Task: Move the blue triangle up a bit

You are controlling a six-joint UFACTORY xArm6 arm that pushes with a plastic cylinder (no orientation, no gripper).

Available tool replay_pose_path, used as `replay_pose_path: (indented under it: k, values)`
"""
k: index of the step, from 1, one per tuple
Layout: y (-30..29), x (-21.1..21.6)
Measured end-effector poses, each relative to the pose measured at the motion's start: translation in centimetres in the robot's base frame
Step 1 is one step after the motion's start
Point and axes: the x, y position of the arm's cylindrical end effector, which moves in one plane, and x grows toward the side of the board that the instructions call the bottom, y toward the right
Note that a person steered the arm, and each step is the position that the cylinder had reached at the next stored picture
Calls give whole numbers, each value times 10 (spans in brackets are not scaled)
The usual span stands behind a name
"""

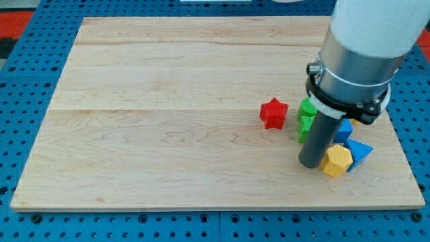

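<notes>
The tip [310, 163] is set on the wooden board [168, 101] at the view's lower right; nothing is grasped, as it is a bare rod. A yellow block [336, 161] is touched on its left side. The blue triangle [361, 152] lies just right of the yellow block. A blue block [345, 130] is seen above it, a green block [307, 115] behind the rod, and a red star [273, 112] further left.
</notes>
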Motion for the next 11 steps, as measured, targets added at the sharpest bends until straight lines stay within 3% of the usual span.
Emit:
replay_pose_path:
  k: [1, 3, 11]
  values:
    - [-1, 23]
    - [58, 54]
    - [84, 1]
